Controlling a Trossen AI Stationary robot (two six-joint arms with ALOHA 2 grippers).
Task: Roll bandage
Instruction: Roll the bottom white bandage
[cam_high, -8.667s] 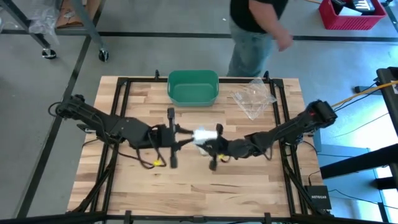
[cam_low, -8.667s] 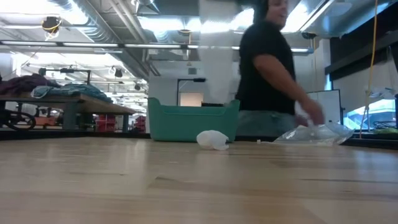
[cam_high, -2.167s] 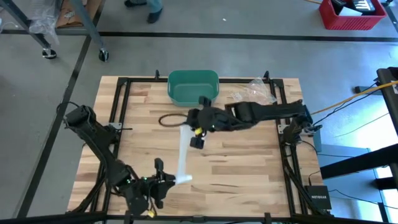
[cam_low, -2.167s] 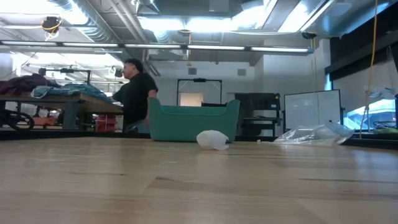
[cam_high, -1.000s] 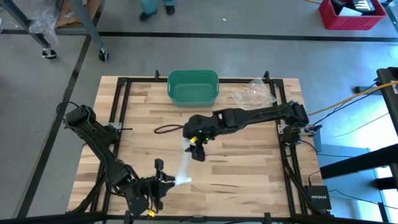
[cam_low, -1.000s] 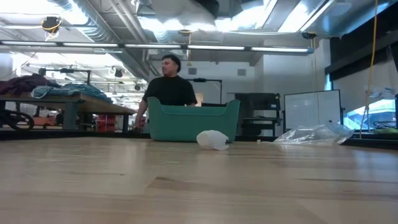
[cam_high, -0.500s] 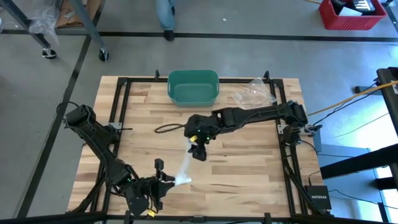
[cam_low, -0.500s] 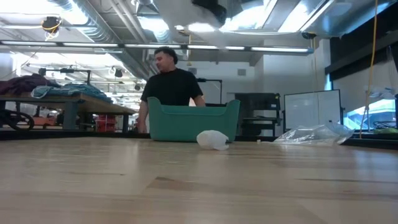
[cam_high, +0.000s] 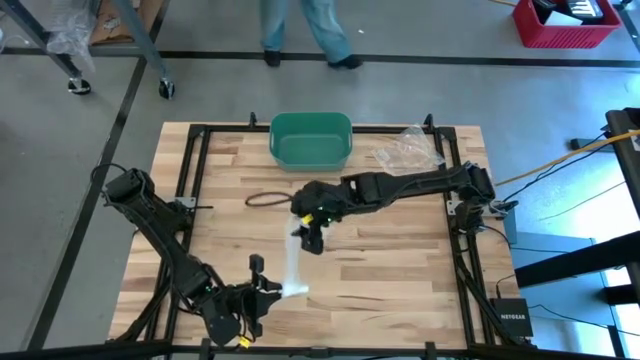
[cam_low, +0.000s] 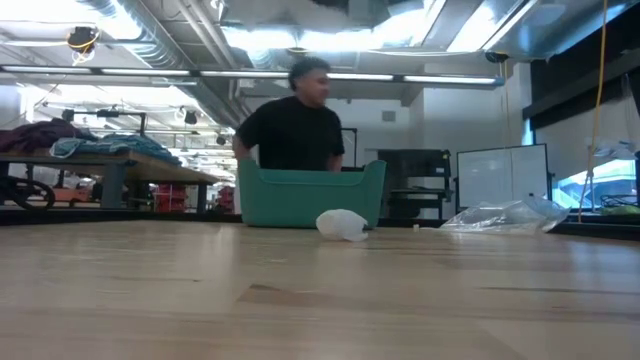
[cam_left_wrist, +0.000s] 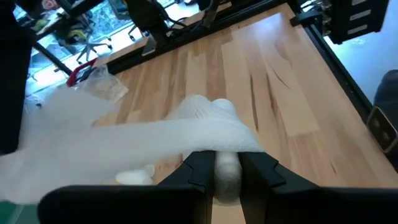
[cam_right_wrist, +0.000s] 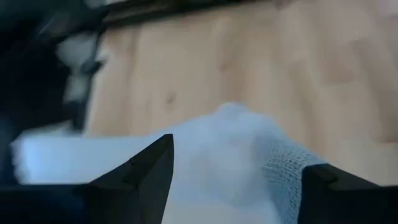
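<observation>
A white gauze bandage (cam_high: 292, 262) hangs as a strip above the table between my two grippers. My left gripper (cam_high: 268, 288), by the near edge, is shut on its near end, a small roll (cam_left_wrist: 227, 177). My right gripper (cam_high: 308, 238), over the table's middle, has its fingers wide apart with the strip's far end (cam_right_wrist: 242, 155) filling the gap between them. In the low view a white wad (cam_low: 342, 223) lies on the table in front of the green bin (cam_low: 310, 195). My left gripper pinches the rolled near end (cam_left_wrist: 227, 180) of the bandage between its two fingers, coming from the table's left and slanting a little down. The strip leaves over the fingertips (cam_left_wrist: 199, 163) toward my right gripper, clear of the table. My right gripper has the strip's far end (cam_right_wrist: 273, 165) across the gap between its two wide-set fingers (cam_right_wrist: 149, 171), coming from the far right and slanting down. The gauze spans from one finger to the other. The end is held clear of the table; the contact surfaces are hidden by the gauze.
The green bin (cam_high: 310, 140) stands at the far edge with a clear plastic bag (cam_high: 408, 152) to its right. A thin black cable loop (cam_high: 265, 200) sticks out from my right gripper's left side, above the wood. A person (cam_low: 295, 125) stands behind the far edge.
My left gripper has come down and toward the near edge, my right gripper has opened, and the strip stays up between them. The person behind the far edge has walked toward the right.
</observation>
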